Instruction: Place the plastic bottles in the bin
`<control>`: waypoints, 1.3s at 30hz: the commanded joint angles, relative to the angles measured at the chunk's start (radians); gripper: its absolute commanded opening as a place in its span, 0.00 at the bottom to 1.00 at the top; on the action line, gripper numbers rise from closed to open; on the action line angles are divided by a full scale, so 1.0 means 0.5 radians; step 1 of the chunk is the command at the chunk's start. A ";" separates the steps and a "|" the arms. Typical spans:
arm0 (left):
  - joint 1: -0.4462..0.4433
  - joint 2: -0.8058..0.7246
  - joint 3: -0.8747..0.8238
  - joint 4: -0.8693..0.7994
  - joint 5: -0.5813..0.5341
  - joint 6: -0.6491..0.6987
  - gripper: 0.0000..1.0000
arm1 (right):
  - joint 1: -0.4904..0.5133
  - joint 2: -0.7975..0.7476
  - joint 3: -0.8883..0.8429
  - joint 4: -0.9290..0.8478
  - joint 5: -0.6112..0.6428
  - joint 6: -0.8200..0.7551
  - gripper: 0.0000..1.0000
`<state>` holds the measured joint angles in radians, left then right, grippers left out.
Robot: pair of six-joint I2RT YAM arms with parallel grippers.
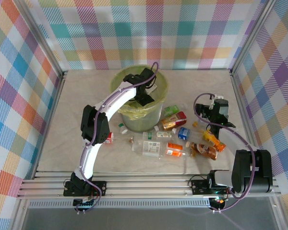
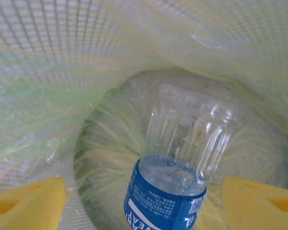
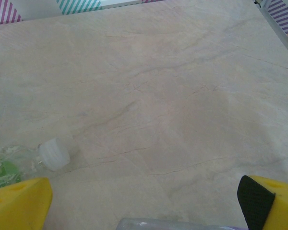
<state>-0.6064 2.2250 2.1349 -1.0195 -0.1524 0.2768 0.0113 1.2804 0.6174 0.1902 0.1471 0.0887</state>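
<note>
Bottle [image 2: 182, 158], likely light, slick, best pinched mid-body, sits inside my spread left gripper [image 2: 144, 203] over the twelve-o'clock bin [image 2: 48, 72]; right gripper [image 3: 144, 201] spread.

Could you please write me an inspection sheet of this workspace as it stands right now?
Surface: pale marbled tabletop, flat, no spills seen.
Job's things: bag-lined bin stands mid-table. Several plastic bottles lie loose in front of it and to its right. A blue-label bottle is inside the bin.
Clutter: nothing seen.
End effectors: left end effector is open inside the bin's mouth, with gaps on both sides of the blue-label bottle. Right end effector is open above bare tabletop.
Cables: purple cables loop along both arms, off the bottles.
Surroundings: plaid walls and an aluminium frame.
</note>
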 commanded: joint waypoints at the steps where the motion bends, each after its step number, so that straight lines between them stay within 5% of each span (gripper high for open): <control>1: 0.007 -0.159 0.088 -0.035 -0.050 -0.038 0.88 | 0.017 0.014 0.060 -0.004 0.018 -0.036 1.00; 16: 0.007 -0.852 0.104 0.154 0.029 -0.373 0.89 | 0.019 0.009 0.057 -0.005 0.018 -0.030 1.00; 19: 0.007 -1.046 0.009 0.234 -0.014 -0.480 0.95 | 0.017 -0.001 0.051 -0.005 0.013 -0.024 1.00; 29: 0.058 -2.022 -0.954 0.594 -0.522 -1.086 1.00 | 0.022 -0.033 0.049 -0.034 0.017 0.000 1.00; 39: 0.145 -3.125 -2.128 0.471 -0.923 -2.044 1.00 | 0.023 -0.033 0.065 -0.066 0.011 0.028 1.00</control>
<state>-0.5461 0.7448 1.1488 -0.7494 -0.5251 -0.5446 0.0147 1.2819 0.6243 0.1650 0.1497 0.0906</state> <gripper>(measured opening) 0.997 0.996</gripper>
